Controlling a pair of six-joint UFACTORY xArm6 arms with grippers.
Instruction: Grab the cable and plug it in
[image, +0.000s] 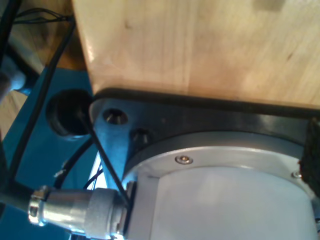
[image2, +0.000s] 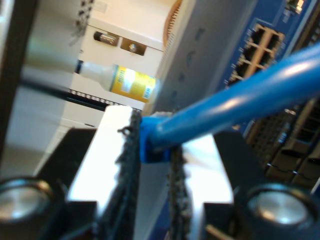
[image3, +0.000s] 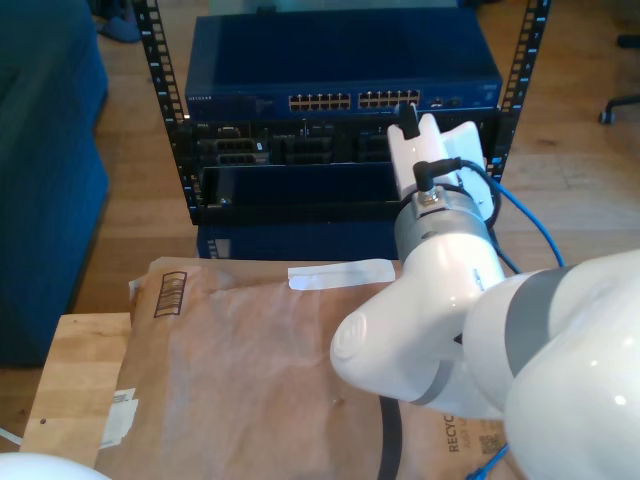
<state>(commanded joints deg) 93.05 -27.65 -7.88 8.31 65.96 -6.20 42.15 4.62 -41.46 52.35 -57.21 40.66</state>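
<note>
While pinched, the cable (image2: 240, 102) sits between my second gripper's (image2: 152, 150) fingers (image2: 127, 165).

A wooden plank floor (image3: 560, 120) runs around an open black rack frame (image3: 170, 110), the landmark here. Inside the rack sits a dark blue network switch (image3: 340, 65) with 2 blocks of ports, above black equipment bays (image3: 290, 165). To the exterior view's left of the rack stands a deep blue upholstered piece of furniture (image3: 45, 170). In front of the rack lies brown packing paper (image3: 250, 380) over a pale wooden tabletop (image3: 75, 370). A strip of white tape (image3: 342, 273) rests on the paper's edge nearest the rack. Light is soft and even.
</note>
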